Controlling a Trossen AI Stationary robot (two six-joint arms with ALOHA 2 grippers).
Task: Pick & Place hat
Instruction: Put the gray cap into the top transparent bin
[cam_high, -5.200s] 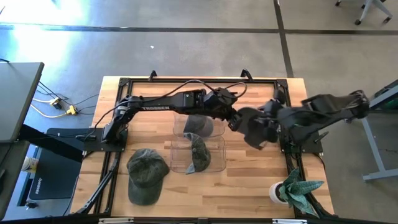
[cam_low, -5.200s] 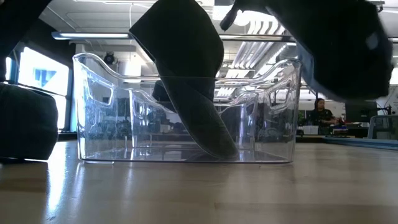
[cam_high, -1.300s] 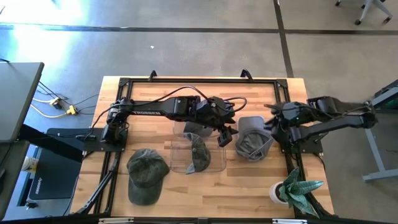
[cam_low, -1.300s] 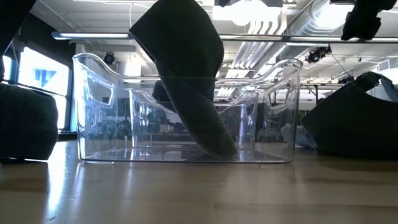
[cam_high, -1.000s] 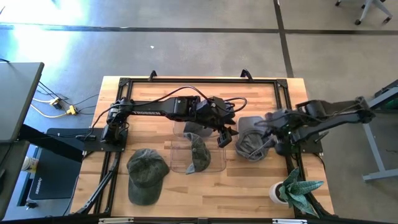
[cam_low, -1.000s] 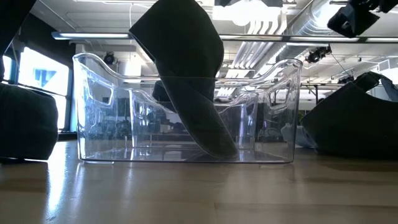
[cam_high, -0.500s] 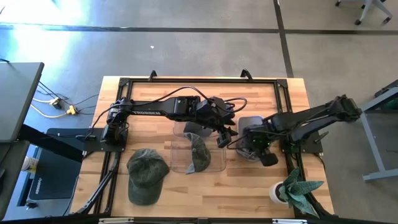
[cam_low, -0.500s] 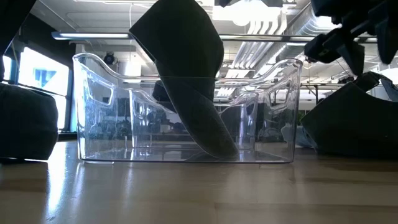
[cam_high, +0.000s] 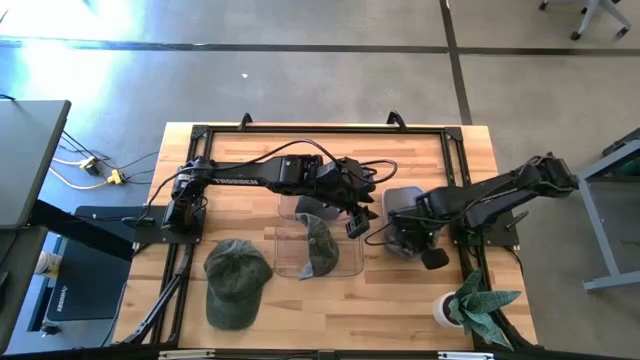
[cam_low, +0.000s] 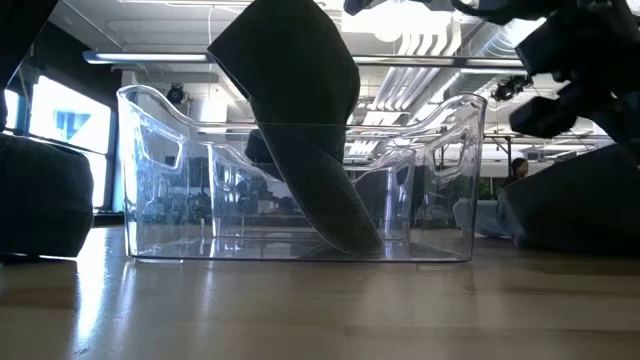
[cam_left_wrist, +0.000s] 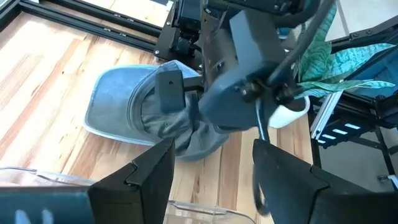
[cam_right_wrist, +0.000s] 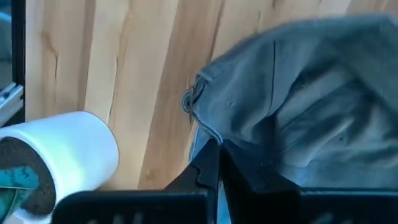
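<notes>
Grey-blue fabric cap (cam_high: 400, 222) lies toward the desk's (cam_high: 250, 310) right edge, so your right tool (cam_high: 407, 237) has clenched on its crown to lift it; farther in, your left tool (cam_high: 354, 222) waits released beside the clear plastic bin (cam_high: 345, 262).

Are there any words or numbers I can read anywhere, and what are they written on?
Left arm: pale lettering runs along it in the high view, too small to read.
Grey hat, green hat, clear bin, white pot: no words or numbers show.
Nothing else has readable text.
</notes>
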